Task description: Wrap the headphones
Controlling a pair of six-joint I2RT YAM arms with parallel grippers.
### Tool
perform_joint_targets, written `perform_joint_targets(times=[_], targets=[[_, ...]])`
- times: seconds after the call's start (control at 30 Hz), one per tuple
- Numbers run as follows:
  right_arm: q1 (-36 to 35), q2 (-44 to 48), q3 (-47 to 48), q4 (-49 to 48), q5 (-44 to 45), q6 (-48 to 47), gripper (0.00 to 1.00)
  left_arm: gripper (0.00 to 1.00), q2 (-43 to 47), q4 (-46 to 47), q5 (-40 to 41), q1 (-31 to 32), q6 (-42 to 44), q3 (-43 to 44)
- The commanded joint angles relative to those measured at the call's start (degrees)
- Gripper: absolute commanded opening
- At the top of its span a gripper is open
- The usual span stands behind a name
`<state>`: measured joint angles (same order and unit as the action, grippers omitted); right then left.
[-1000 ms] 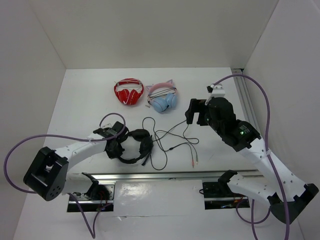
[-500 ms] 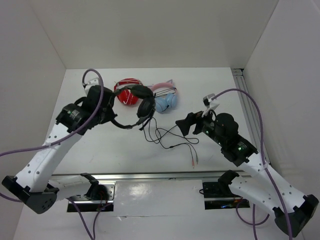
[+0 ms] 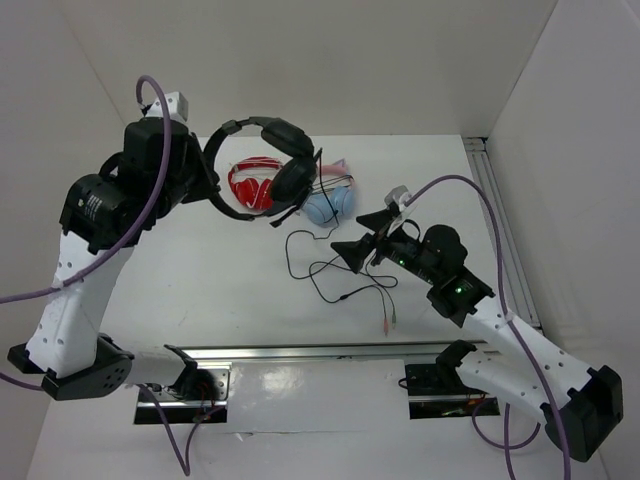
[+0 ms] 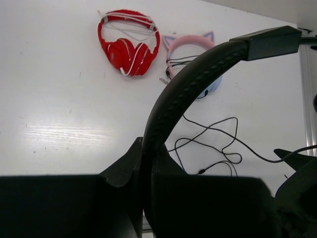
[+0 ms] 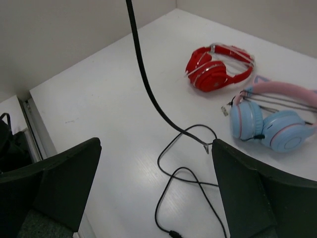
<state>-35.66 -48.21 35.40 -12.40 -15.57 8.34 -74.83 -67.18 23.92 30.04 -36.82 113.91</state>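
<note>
Hanging well above the white surface (image 3: 200, 270), the black headphones (image 3: 275, 165) are pinched by their headband between the left fingers (image 4: 124, 168), which are clamped tight on it, while the thin cable (image 5: 137, 49) trails down to loops on the surface near the right fingers (image 5: 64, 183), spread fully apart and holding nothing.

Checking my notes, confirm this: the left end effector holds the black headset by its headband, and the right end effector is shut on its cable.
Wrong on the right end effector: it is open, not shut on the cable, per the right wrist view. The rest stands.
</note>
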Motion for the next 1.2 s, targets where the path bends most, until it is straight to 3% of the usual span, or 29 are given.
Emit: perform_joint_targets(times=[0.0,0.1,0.27,0.6,0.73,1.0,1.07,1.13,1.17], targets=[[-0.4,0.0,4.7,-1.8,-0.8,-5.1,1.00,0.00,-2.2,1.9,-1.5,0.2,2.9,8.1],[-0.4,-2.1,5.3,-1.0,-1.5,-5.7,1.00,0.00,-3.9,0.7,-1.5,0.2,3.5,12.1],[-0.4,-7.4,4.1,-8.1,-5.6,-5.2,0.99,0.00,-5.2,0.7,-3.3,0.2,3.5,14.8],[-0.4,-19.0,4.6,-20.2,-3.6,-5.2,0.85,0.00,-4.6,1.3,-4.9,-0.3,3.5,13.6],[-0.4,-23.9,5.1,-23.8,-4.6,-5.2,0.70,0.00,-4.6,1.3,-6.1,-0.9,2.9,13.6],[0.2,-34.2,5.1,-37.8,-4.7,-0.6,0.65,0.00,-4.1,1.3,-8.1,-1.4,1.1,13.6],[0.8,-36.9,5.1,-40.6,-4.7,0.0,0.57,0.00,-4.6,0.6,-8.1,-2.1,0.5,13.6],[1.8,-38.7,5.1,-42.3,-4.7,0.8,0.39,0.00,-4.6,0.6,-8.1,-2.7,0.5,14.1],[1.8,-40.5,5.1,-45.1,-4.7,2.5,0.36,0.00,-4.6,0.6,-8.7,-3.7,0.5,14.1]])
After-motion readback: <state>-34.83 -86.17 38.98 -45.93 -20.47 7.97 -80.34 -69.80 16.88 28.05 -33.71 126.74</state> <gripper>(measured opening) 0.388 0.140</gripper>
